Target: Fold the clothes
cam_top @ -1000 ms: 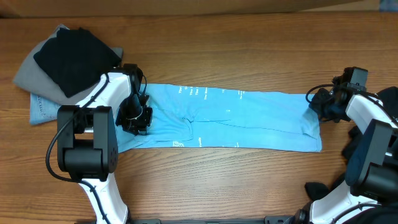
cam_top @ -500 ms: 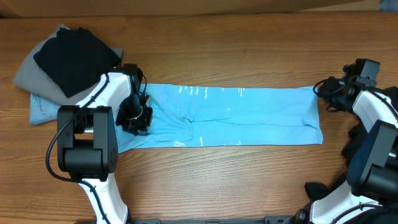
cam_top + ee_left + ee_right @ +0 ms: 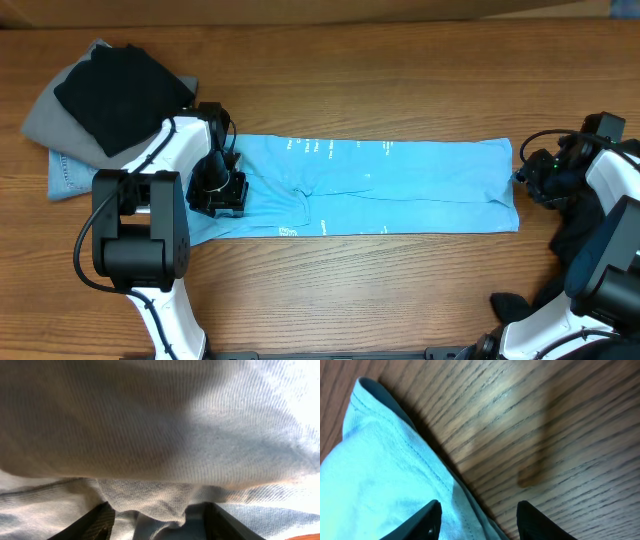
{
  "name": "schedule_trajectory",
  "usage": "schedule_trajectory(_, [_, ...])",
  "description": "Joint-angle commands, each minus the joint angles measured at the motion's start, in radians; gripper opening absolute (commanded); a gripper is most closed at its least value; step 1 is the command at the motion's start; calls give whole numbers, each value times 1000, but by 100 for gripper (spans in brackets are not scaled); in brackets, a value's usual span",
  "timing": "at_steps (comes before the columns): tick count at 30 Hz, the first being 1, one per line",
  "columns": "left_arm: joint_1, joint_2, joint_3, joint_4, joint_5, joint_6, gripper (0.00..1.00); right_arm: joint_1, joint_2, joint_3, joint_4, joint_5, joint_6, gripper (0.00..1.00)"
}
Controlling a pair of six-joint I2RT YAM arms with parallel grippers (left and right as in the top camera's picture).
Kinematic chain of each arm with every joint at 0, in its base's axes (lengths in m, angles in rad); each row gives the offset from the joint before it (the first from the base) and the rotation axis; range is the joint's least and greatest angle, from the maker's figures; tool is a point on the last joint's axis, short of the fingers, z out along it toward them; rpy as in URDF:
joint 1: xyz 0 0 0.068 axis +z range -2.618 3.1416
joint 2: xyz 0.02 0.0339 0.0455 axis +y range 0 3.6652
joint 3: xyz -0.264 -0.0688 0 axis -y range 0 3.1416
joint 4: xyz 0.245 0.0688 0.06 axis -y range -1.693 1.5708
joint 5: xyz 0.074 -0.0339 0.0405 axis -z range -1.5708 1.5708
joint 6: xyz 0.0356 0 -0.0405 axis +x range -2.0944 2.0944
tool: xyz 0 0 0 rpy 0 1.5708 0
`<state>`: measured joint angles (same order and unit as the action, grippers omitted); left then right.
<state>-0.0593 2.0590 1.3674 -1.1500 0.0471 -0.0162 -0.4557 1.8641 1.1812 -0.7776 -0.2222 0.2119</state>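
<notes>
- Right fingers [image 3: 427,521] backed off the T-shirt [image 3: 400,190] hem, apart and empty.
- Left fingers [image 3: 95,522] apart, cloth slack between.
- Lengthwise fold looks done; next I regrip an end, I reckon.

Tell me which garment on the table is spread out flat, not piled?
The light blue T-shirt, stretched in a long band across the table; the black garment, grey garment and denim-blue garment sit stacked in a heap.

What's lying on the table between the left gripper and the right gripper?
Only the T-shirt, a long flat band; the overhead view shows it running from left gripper to right gripper.
</notes>
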Motion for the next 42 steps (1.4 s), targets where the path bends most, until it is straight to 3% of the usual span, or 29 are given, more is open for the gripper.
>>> schedule_trajectory(1, [3,-6,-9,34,-29,13,61,8,1,-22,6,-15,0,50])
schedule_trajectory(5, [3,-6,-9,35,-29,13,61,13,1,-88,58,-16,0,41])
schedule_trajectory(11, [3,-6,-9,39,-29,13,61,20,1,-158,110,-131,-48,41])
schedule_trajectory(17, [3,-6,-9,39,-29,13,62,9,1,-146,98,-81,-17,4])
schedule_trajectory(25, [3,-6,-9,37,-29,16,61,-62,1,-1,32,-40,-38,4])
schedule_trajectory(26, [3,-6,-9,40,-29,16,61,-62,1,10,28,-40,-56,9])
schedule_trajectory(28, [3,-6,-9,41,-29,16,62,-61,1,20,21,-41,-72,40])
schedule_trajectory(29, [3,-6,-8,41,-29,16,62,-61,1,20,21,-40,-72,43])
schedule_trajectory(33, [3,-6,12,14,-29,19,63,-63,0,27,11,-26,-72,43])
schedule_trajectory(38, [3,-6,92,-75,-29,24,64,-56,0,49,-49,-98,-89,34])
schedule_trajectory(42, [3,-6,155,-132,-28,24,64,-26,1,42,-131,-30,-79,33])
